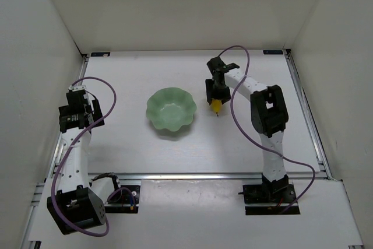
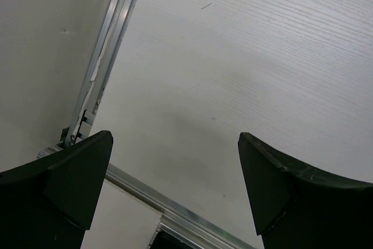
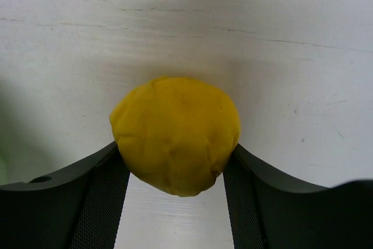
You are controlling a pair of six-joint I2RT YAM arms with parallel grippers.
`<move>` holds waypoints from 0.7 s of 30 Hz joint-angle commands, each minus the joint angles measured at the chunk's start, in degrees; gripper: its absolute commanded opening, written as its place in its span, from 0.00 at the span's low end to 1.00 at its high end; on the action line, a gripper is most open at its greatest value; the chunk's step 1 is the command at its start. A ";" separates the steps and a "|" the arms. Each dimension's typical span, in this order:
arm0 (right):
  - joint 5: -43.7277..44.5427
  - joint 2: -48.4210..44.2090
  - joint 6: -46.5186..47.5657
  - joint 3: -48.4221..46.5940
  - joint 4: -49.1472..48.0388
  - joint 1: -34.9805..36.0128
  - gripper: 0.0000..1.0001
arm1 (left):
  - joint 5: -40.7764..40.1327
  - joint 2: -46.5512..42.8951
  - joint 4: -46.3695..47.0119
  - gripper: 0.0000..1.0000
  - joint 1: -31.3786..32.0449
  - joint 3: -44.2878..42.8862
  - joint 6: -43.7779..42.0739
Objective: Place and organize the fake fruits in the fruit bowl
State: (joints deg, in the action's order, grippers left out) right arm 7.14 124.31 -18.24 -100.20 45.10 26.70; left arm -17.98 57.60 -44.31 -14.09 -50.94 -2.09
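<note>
The yellow fruit is just beside the bowl, off its right rim and apart from it. It is pinched between the two fingers of the right end effector. In the right wrist view the fruit bulges out past both fingers, which press on its near flanks rather than across its widest part. Whether it rests on the surface or hangs just above it cannot be told.

The main risk is probably the grip itself. On a round, smooth shape held this shallowly, a quick lift or swing toward the bowl could squeeze the fruit forward out of the fingers, and it would roll off across the surface.

The second risk is height. If the fruit is carried too low, its body or its thin stem could catch the wavy rim and shove or tip the bowl, which looks light.

The third is the release. If the fruit is let go too high or near the rim, it may bounce off the glossy wall and hop back out.

The left end effector is well to the left of the bowl, spread wide and holding nothing, so it would not steady the bowl if it were knocked.
</note>
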 commanded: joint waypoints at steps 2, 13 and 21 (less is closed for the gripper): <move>4.01 -8.27 0.13 0.80 0.07 1.51 0.15 | 0.49 -1.53 0.98 1.00 -0.24 0.49 -0.02; -7.29 -14.81 1.10 -5.27 -2.03 13.19 0.14 | 1.01 -0.91 0.98 1.00 -0.24 1.02 -0.02; -11.36 -7.94 3.12 -13.08 -2.04 20.41 1.00 | 1.01 -0.91 0.98 1.00 -0.24 0.49 -0.02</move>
State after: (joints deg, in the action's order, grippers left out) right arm -1.48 116.01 -17.12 -109.38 42.65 47.40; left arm -17.63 57.54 -44.12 -14.09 -50.04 -2.09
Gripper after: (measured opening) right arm 0.934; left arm 0.998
